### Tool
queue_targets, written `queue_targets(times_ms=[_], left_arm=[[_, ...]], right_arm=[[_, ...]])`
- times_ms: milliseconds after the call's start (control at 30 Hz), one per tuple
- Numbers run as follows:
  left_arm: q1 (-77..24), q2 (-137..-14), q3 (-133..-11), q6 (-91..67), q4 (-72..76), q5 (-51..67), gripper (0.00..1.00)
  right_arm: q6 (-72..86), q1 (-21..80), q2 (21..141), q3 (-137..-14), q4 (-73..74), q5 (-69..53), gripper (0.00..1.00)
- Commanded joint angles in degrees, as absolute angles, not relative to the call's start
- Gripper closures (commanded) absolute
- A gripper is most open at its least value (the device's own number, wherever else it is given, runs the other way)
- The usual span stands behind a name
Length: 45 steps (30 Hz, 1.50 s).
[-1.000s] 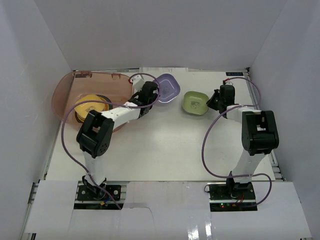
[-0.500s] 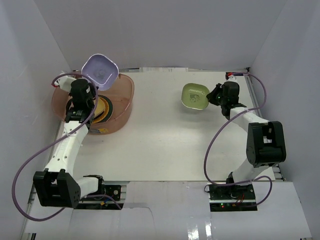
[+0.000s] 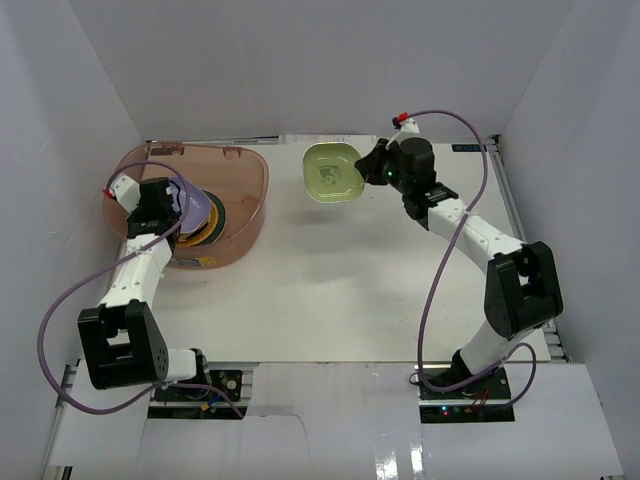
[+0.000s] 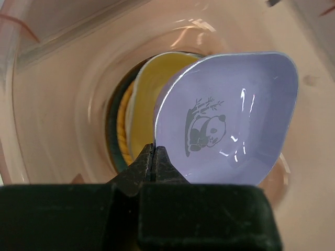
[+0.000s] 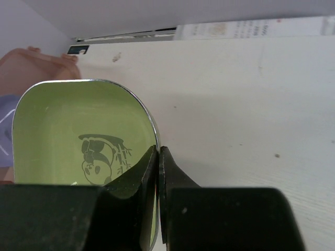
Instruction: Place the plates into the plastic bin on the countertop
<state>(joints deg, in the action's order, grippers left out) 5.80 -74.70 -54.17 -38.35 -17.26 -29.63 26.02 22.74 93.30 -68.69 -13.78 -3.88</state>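
Observation:
The plastic bin (image 3: 245,170) stands at the far left of the countertop (image 3: 340,290). My left gripper (image 3: 172,205) is inside it, shut on the rim of the purple plate (image 4: 230,120), also seen from above (image 3: 194,208). It holds the plate tilted over a stack with a yellow plate (image 4: 149,91) and an orange woven one (image 4: 123,130). My right gripper (image 3: 372,170) is shut on the rim of the green plate (image 3: 330,173), held above the countertop right of the bin. The green plate (image 5: 68,130) shows a panda print in the right wrist view.
White walls enclose the countertop on the left, back and right. The bin's rim (image 5: 31,63) shows at the left of the right wrist view. Purple cables loop from both arms. A printed strip (image 5: 251,29) lies along the back edge.
My left gripper has lowered the purple plate from above the bin's rim down into the bin. My right gripper has lifted the green plate and carried it left toward the bin.

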Motion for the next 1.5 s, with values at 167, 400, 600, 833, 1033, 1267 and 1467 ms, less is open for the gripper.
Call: queue_targets(times_ms=[167, 400, 600, 833, 1033, 1267, 1467], left_arm=[[9.5, -77.5, -57.6, -33.9, -17.8, -27.2, 1.0], [10.1, -78.8, -59.2, -33.8, -19.3, -25.8, 0.24], [10.1, -71.3, -60.0, -33.8, -15.7, -16.3, 0.04], [9.1, -59.2, -62.4, -34.9, -11.0, 2.3, 0.02], [-3.7, -55.0, -67.8, -33.0, -11.2, 5.4, 0.02], [-11.2, -52.6, -67.2, -29.7, -10.2, 2.3, 0.02], [-12.8, -53.9, -63.9, -30.3, -7.6, 1.6, 0.02]], right_arm=[[23.6, 29.7, 97.7, -79.4, -13.0, -3.4, 0.92], [23.2, 35.1, 107.1, -94.1, -7.8, -2.7, 0.92], [22.7, 40.8, 115.7, -107.8, -4.1, 0.0, 0.92], [22.9, 46.8, 128.0, -125.1, -4.7, 6.8, 0.92], [22.0, 52.3, 140.3, -136.1, -11.3, 14.1, 0.92], [18.4, 56.5, 149.2, -140.3, -23.3, 22.1, 0.92], [15.1, 59.2, 154.7, -141.8, -30.8, 25.2, 0.92]])
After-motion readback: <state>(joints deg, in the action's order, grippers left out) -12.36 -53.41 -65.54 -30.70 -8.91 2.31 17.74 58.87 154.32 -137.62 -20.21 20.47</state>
